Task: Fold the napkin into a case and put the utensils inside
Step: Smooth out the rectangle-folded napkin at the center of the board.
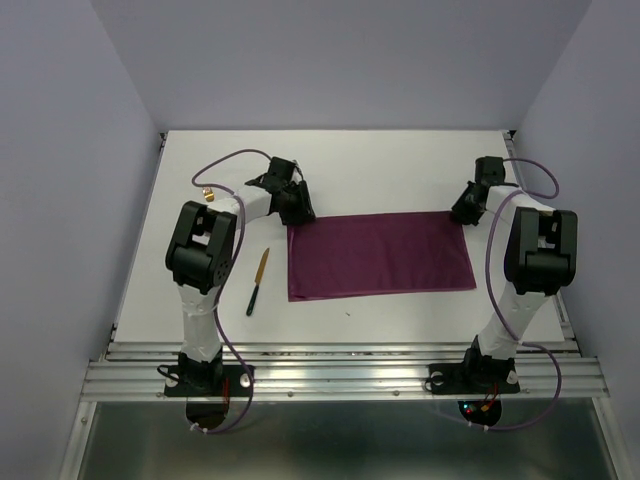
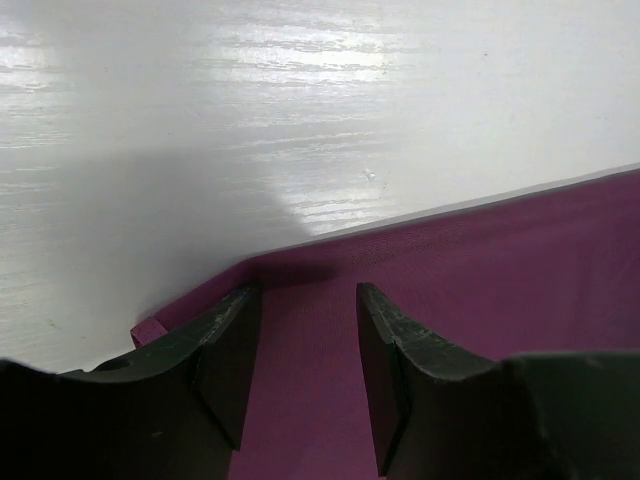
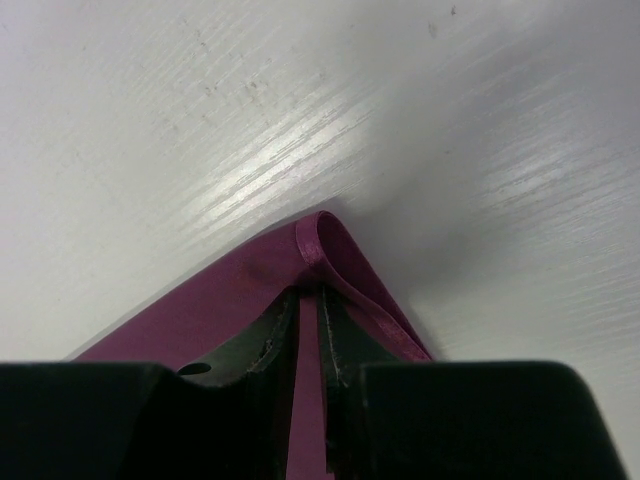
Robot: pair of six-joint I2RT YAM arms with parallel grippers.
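Note:
The plum-purple napkin (image 1: 378, 254) lies on the white table as a wide flat rectangle. My left gripper (image 1: 293, 208) is at its far left corner; in the left wrist view (image 2: 305, 295) its jaws stand apart over the flat cloth (image 2: 500, 280), holding nothing. My right gripper (image 1: 466, 212) is at the far right corner; in the right wrist view (image 3: 310, 297) it is shut on the napkin's curled corner (image 3: 335, 255). The knife (image 1: 258, 280), with a gold blade and black handle, lies left of the napkin. A small gold end (image 1: 207, 192) shows beside the left arm; the rest of that utensil is hidden.
The table's left edge (image 1: 135, 260) and a metal rail (image 1: 340, 365) along the near edge bound the space. Purple cables (image 1: 225, 165) loop over both arms. Lilac walls enclose the table on three sides.

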